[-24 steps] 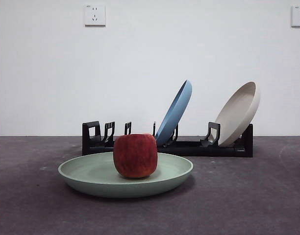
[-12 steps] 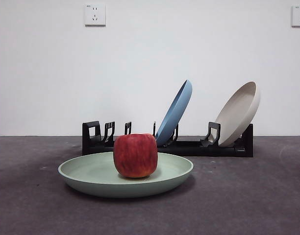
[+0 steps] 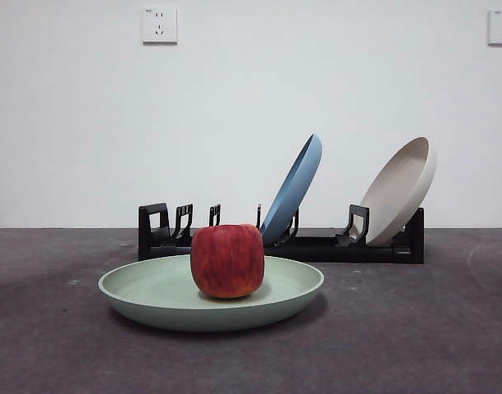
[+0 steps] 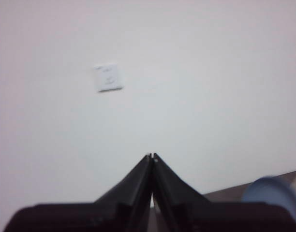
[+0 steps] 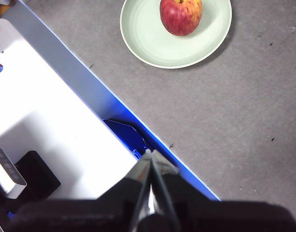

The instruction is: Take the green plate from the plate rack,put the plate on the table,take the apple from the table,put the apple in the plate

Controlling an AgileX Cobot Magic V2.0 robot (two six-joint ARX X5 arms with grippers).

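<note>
The green plate (image 3: pixel 144 294) lies flat on the dark grey table (image 3: pixel 415 328) in front of the black plate rack (image 3: pixel 317 246). The red apple (image 3: pixel 227 260) sits in the plate. The right wrist view shows the plate (image 5: pixel 148 41) and apple (image 5: pixel 181 15) from above. My right gripper (image 5: pixel 150 155) is shut and empty, high above the table's near edge, far from the plate. My left gripper (image 4: pixel 152 156) is shut and empty, raised and facing the white wall. Neither arm shows in the front view.
A blue plate (image 3: pixel 293 189) and a beige plate (image 3: pixel 399 190) lean in the rack's middle and right slots; the left slots stand bare. A white and blue housing (image 5: pixel 56 121) borders the table below my right gripper. The blue plate's rim (image 4: pixel 276 193) edges the left wrist view.
</note>
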